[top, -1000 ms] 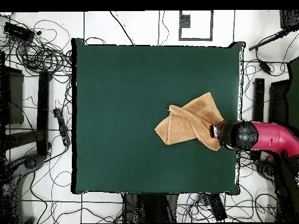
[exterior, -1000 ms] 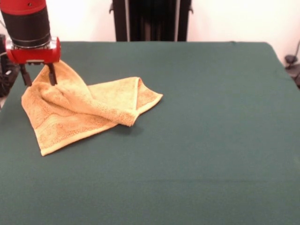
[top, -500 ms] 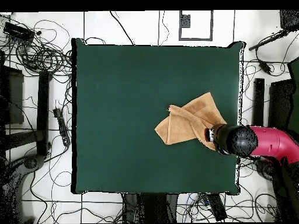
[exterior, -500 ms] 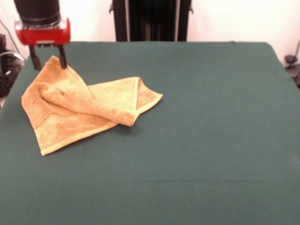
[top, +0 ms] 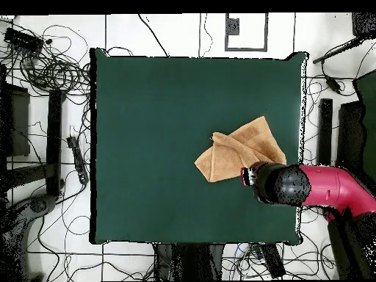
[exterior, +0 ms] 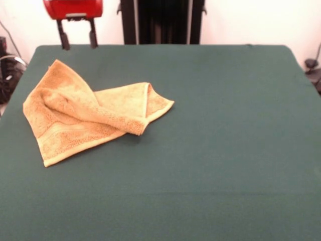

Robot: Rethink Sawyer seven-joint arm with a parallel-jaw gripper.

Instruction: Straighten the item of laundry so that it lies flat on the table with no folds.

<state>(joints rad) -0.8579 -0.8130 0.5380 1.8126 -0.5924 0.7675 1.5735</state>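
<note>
Lying crumpled on the worktop (exterior: 215, 150), the towel (exterior: 85, 115) sits near one side edge, one corner folded over onto itself, a woven band visible along the lower edge. Worktop cloth is dark green, plain. Hand (exterior: 77, 40) hangs above the worktop, clear of the towel, fingers (exterior: 63, 39) spread apart and empty. White wall behind; overhead view shows cables (top: 51, 66) on white floor around the worktop.

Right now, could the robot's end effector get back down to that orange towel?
Probably yes. The end effector hangs open just above the towel, and nothing on the table stands between them.
</note>
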